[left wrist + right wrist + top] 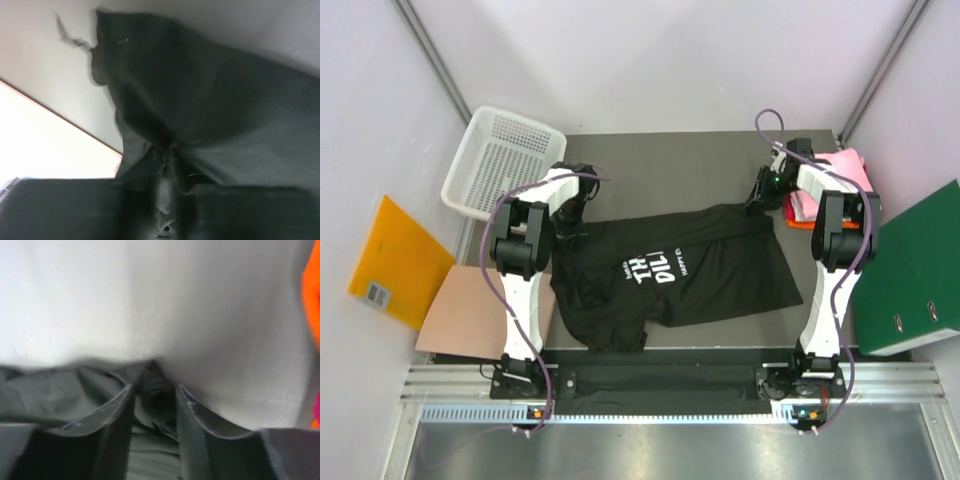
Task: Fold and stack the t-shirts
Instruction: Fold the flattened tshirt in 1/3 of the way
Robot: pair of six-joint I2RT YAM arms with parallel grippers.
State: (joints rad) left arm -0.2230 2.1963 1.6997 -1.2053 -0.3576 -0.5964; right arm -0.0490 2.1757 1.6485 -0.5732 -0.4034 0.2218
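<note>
Both pairs of jaws clench the black t-shirt [670, 270] by its far edge. It lies partly folded; folded tees [848, 166] sit stacked nearby.

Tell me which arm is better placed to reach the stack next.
Right, probably: the right gripper, shut on the black tee, sits beside the stack; the left gripper holds the tee's opposite end, by the basket.

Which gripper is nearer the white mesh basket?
Left. The left gripper holds a corner of the black t-shirt just beside the basket; the right gripper holds the opposite corner across the table, next to the folded tees.
</note>
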